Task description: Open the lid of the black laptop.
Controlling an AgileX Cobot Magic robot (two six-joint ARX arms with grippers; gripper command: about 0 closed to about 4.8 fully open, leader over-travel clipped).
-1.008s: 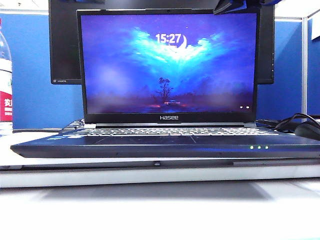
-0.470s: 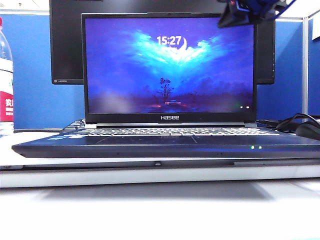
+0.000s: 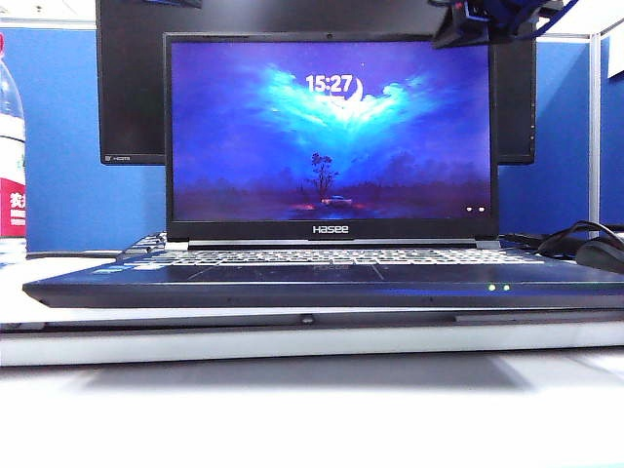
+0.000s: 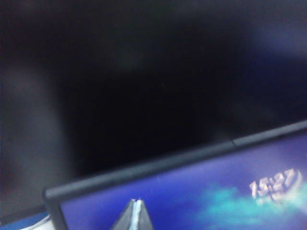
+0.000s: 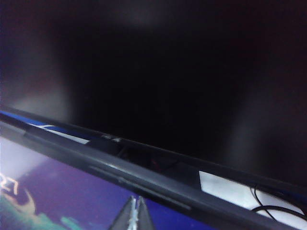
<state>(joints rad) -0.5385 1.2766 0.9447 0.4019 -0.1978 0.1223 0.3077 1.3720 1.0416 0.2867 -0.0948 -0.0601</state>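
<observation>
Black laptop (image 3: 322, 278) sat mid-desk, lid (image 3: 331, 136) upright. Left pincer (image 4: 135, 215) and right pincer (image 5: 135, 214) hovered closed near its top edge (either could shove it back, overextending the hinge).

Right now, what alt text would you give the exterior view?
The black laptop stands open on the table, its lid upright with a blue lock screen reading 15:27. The right pincer hangs at the lid's top right corner; a dark monitor stands behind.
</observation>
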